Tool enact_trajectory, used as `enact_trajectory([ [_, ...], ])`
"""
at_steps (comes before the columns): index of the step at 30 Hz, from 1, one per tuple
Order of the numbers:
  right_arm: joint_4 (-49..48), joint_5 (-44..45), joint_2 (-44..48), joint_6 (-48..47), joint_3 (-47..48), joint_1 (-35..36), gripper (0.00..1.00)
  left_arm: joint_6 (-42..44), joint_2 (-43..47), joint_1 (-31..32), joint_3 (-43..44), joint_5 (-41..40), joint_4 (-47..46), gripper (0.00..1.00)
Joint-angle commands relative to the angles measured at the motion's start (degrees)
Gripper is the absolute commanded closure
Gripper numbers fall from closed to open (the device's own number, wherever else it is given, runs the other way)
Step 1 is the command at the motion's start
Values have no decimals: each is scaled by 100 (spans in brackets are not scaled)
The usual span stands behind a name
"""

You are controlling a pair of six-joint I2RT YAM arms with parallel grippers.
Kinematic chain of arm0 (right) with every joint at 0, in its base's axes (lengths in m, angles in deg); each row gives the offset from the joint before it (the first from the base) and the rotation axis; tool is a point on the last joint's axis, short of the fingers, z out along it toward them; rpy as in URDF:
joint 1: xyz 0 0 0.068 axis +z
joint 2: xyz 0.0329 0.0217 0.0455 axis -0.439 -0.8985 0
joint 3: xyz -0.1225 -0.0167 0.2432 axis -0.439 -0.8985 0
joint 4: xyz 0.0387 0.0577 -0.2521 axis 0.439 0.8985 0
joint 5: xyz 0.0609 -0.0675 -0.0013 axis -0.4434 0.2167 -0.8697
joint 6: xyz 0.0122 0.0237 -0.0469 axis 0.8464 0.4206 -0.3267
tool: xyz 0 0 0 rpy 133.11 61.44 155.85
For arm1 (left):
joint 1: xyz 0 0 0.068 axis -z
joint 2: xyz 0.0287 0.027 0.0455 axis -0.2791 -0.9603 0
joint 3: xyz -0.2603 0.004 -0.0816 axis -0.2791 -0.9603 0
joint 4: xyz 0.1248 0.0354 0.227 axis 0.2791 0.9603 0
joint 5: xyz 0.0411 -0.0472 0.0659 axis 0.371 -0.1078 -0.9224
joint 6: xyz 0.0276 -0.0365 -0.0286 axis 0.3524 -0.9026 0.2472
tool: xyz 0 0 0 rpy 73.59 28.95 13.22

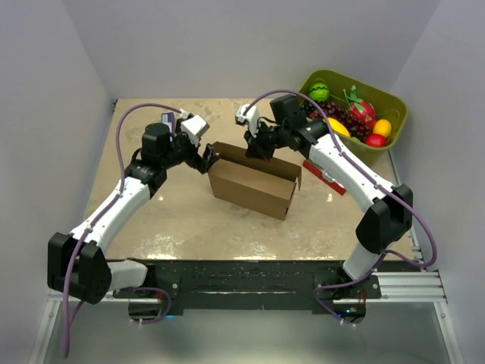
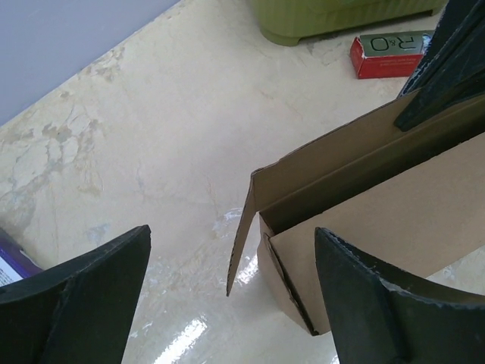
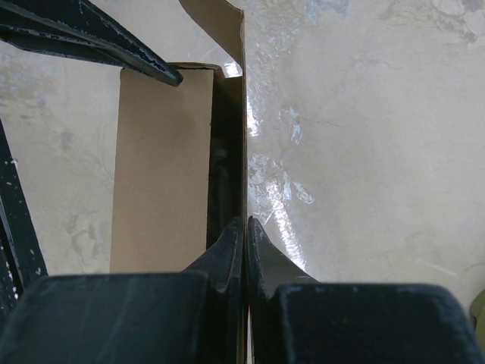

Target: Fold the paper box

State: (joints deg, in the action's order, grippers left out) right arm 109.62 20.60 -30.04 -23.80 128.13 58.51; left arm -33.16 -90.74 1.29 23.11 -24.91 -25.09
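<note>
The brown paper box stands partly formed in the middle of the table, its walls upright and its top open. My right gripper is shut on the box's thin far wall; in the right wrist view the wall runs edge-on between the closed fingertips. My left gripper is open at the box's left end. In the left wrist view the box corner and a loose end flap lie between its two spread fingers.
An olive-green bin of toy fruit stands at the back right. A red flat packet lies on the table in front of it, also in the left wrist view. A purple item lies at the left.
</note>
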Motion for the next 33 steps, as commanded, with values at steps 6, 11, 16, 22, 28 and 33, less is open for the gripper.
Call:
enact_trajectory([
  [6,214,202,46,-85,139,31,100,-95,-83,-290,156,308,33,32],
  [11,223,219,38,-76,147,31,100,-165,-171,-379,156,774,-63,45],
  [16,214,254,46,-76,139,32,100,-174,-294,-379,200,854,-28,59],
  [22,135,412,-6,-32,112,31,100,-332,-295,-361,200,872,-63,95],
  [28,48,711,-85,21,103,31,100,-657,-329,-36,261,336,77,100],
  [33,-58,904,-68,38,33,31,100,-1069,-347,70,279,-200,314,100],
])
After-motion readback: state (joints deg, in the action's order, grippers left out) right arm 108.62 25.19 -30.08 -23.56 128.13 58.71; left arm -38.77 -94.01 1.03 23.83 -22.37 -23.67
